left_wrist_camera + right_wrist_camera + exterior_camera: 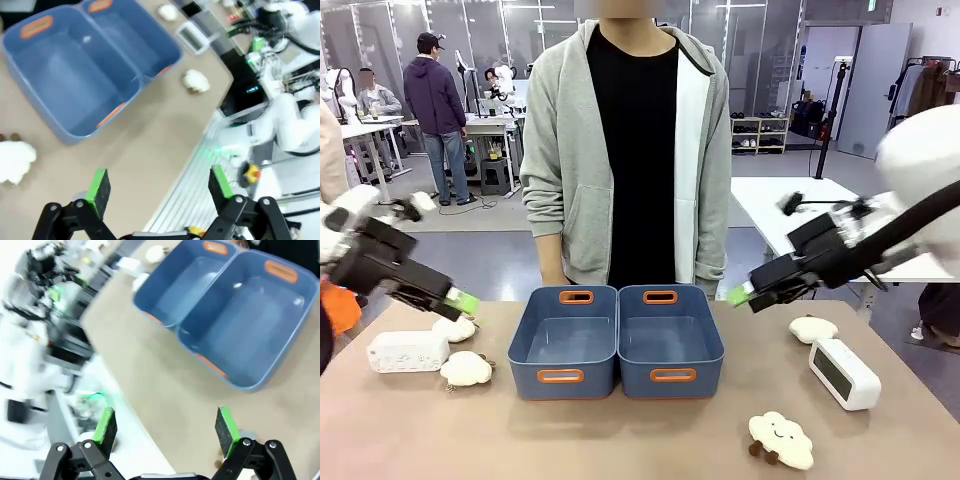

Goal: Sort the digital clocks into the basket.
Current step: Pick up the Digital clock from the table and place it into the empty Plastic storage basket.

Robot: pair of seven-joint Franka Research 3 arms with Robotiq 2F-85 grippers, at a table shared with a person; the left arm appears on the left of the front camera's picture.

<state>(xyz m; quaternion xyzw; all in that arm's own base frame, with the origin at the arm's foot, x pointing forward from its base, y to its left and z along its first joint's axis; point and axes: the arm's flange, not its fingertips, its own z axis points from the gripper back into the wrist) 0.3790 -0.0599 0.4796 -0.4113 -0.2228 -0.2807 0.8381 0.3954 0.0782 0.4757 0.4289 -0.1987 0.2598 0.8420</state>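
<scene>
Near the counter's [640,440] left edge lies one digital clock [408,351], near its right edge another clock [844,373]; left hand [463,301] and right hand [738,294] hover open.

Open lab, grey floor [480,222], white worktables [495,125] at left, another white table [760,212] at right, low shelf [760,135] behind

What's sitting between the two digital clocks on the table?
In the front view, a fluffy cloud toy beside the left clock, then the two blue baskets side by side.
</scene>
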